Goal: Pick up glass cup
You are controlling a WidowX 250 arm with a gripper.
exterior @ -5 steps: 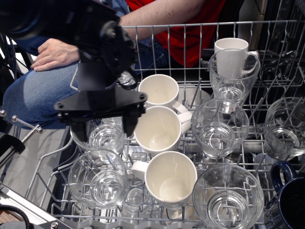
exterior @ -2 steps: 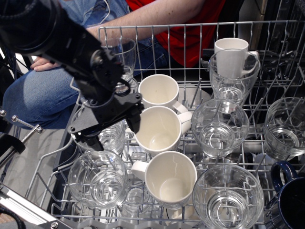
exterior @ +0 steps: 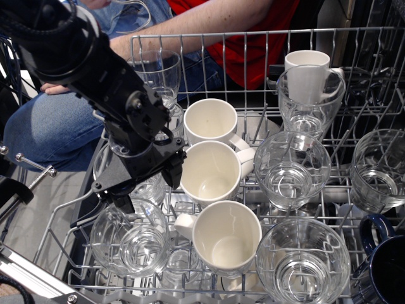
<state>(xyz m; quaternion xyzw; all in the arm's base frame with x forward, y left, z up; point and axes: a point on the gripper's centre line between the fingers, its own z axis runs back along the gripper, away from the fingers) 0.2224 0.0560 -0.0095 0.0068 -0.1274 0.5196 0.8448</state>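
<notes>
Since the earlier frames the arm has dropped lower, so the gripper (exterior: 149, 187) now hangs tilted over the left column of the dish rack (exterior: 253, 38), with its two fingers spread apart, one at the near left and one at the right beside the middle white mug (exterior: 212, 172).

Between and below those fingers sits a glass cup (exterior: 149, 183), largely hidden by the gripper body, upright with its mouth up; I take this as the target, though another wide tumbler (exterior: 130, 237) stands just nearer. The move looks to hinge on going straight down, jaws straddling the rim.

Every glass and mug seen appears empty. More tumblers fill the right side, and a taller glass (exterior: 158, 73) stands at the far left.
</notes>
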